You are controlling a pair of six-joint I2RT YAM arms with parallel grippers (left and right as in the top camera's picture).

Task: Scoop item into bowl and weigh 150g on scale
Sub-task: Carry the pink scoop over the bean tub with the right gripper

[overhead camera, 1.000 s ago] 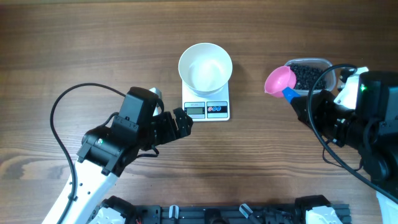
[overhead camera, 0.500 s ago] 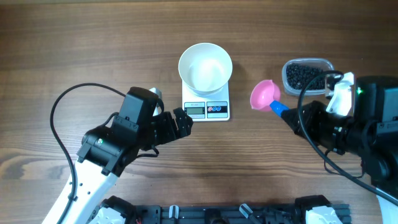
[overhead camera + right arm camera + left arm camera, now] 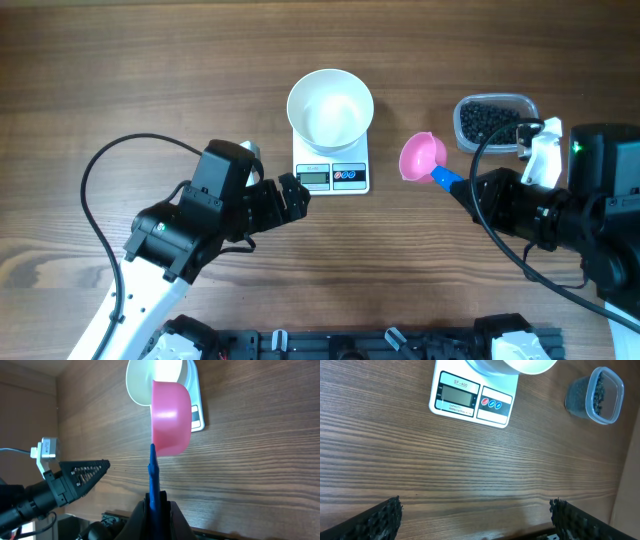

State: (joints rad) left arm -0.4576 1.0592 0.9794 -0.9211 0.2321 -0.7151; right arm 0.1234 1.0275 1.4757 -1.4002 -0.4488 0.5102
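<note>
Clenched on the blue handle of a pink scoop (image 3: 422,157), the right gripper (image 3: 472,187) holds it over the wooden table (image 3: 150,60), with the cup of the scoop between the scale (image 3: 331,177) and the tub (image 3: 495,97), touching neither. From above, the cup shows plain pink; from the right wrist view only its back is seen, lined up towards the bowl (image 3: 330,110). There is one scoop, one bowl, one scale and one tub. The white bowl sits on the back part of the scale and shows only its glossy white inside. The clear plastic tub, off to the right of the scale and just beyond the right arm, holds a heap of tiny black beads (image 3: 490,122), too many to count. On the other side, the left gripper (image 3: 278,197) has its fingers spread wide with nothing between them, near the front left corner of the scale. Printed above the grey display is "SF-400"; the smaller line under it is too fine to read, and I can make out no digits on the display. Small red and blue round buttons sit beside it.
</note>
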